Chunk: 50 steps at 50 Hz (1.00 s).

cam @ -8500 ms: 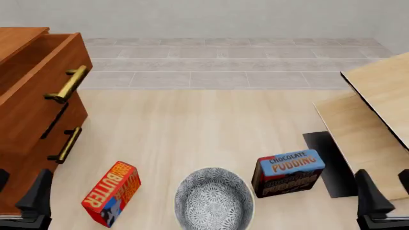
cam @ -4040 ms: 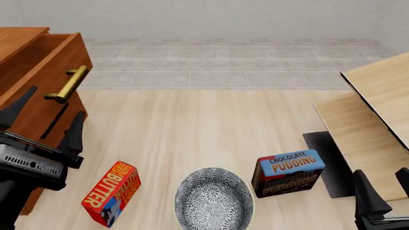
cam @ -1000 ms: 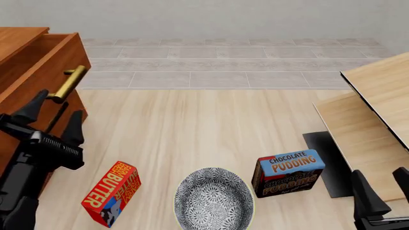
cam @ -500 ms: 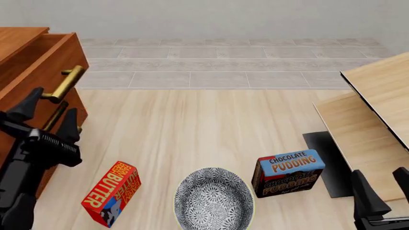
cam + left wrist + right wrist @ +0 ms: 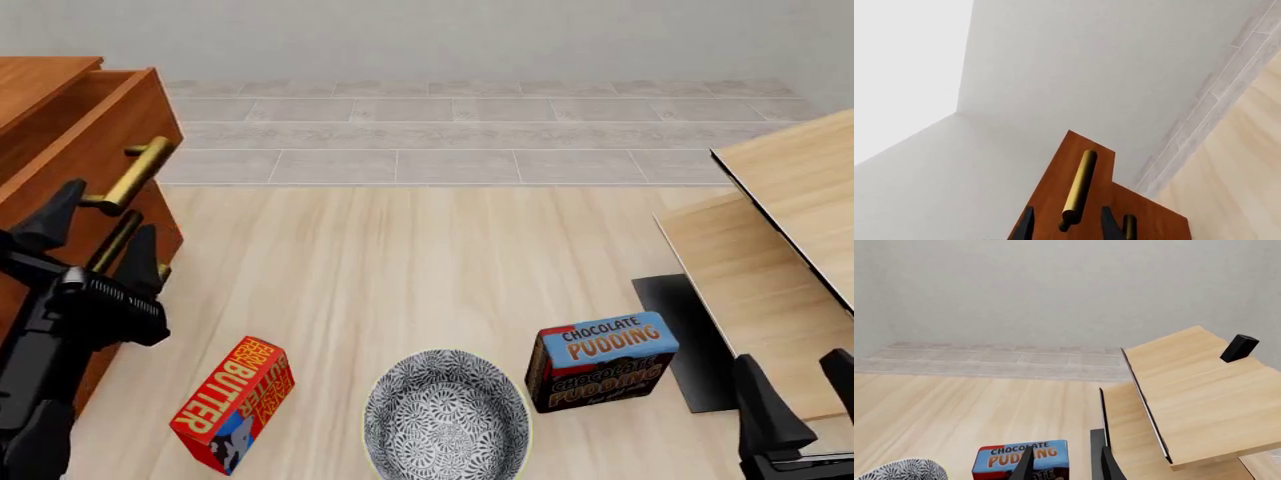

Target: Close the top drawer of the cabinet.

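The reddish-brown cabinet (image 5: 34, 80) stands at the left edge of the front view. Its top drawer (image 5: 96, 140) is pulled out, with its brass bar handle (image 5: 131, 175) facing the floor space. My left gripper (image 5: 96, 232) is open and empty, its fingers either side of the handle's near end, right at the drawer front. In the left wrist view the handle (image 5: 1079, 187) runs between my fingertips (image 5: 1026, 226) over the drawer front (image 5: 1054, 200). My right gripper (image 5: 797, 405) is open and empty, low at the right.
A red butter box (image 5: 230, 400), a patterned bowl (image 5: 447, 415) and a chocolate pudding box (image 5: 601, 360) lie on the floor in front. Pale light-wood furniture (image 5: 774, 230) fills the right side. A lower drawer handle (image 5: 1129, 225) shows beside my fingers.
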Each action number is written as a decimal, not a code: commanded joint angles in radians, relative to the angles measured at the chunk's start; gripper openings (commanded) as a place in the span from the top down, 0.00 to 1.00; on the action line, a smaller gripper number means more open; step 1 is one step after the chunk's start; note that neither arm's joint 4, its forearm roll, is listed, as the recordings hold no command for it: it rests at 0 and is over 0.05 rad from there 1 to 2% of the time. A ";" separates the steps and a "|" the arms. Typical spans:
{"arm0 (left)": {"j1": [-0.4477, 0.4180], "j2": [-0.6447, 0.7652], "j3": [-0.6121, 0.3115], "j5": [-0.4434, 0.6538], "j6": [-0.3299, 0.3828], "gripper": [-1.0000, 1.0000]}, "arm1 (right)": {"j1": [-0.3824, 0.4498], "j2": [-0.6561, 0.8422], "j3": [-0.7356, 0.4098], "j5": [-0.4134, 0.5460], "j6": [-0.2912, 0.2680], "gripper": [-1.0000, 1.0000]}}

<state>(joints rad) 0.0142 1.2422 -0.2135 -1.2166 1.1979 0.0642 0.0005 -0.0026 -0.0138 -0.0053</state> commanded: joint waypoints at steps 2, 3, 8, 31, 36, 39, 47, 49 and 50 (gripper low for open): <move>0.025 0.024 -0.001 -0.003 0.028 0.00 | 0.000 0.000 -0.001 0.001 0.004 0.00; 0.027 0.027 0.000 -0.003 0.032 0.00 | 0.000 0.000 -0.001 0.001 0.004 0.00; 0.035 0.033 0.003 -0.003 0.043 0.00 | -0.001 0.000 0.000 0.000 0.005 0.00; 0.065 0.031 0.012 -0.003 0.063 0.00 | 0.000 0.000 -0.001 0.002 0.001 0.00; 0.075 0.027 0.012 -0.003 0.068 0.00 | 0.001 0.000 0.000 0.001 0.000 0.00; 0.079 0.030 0.011 -0.003 0.069 0.00 | 0.000 0.000 -0.001 0.001 0.000 0.00; 0.089 0.032 0.013 -0.003 0.076 0.00 | 0.001 0.000 0.000 -0.003 0.000 0.00; 0.093 0.033 0.010 -0.003 0.075 0.00 | 0.001 0.000 0.001 -0.004 0.001 0.00; 0.094 0.034 0.010 -0.003 0.077 0.00 | 0.001 0.000 0.000 -0.003 0.000 0.00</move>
<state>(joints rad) 0.0666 1.2729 -0.2097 -1.2184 1.2699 0.0645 0.0005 -0.0031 -0.0150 -0.0046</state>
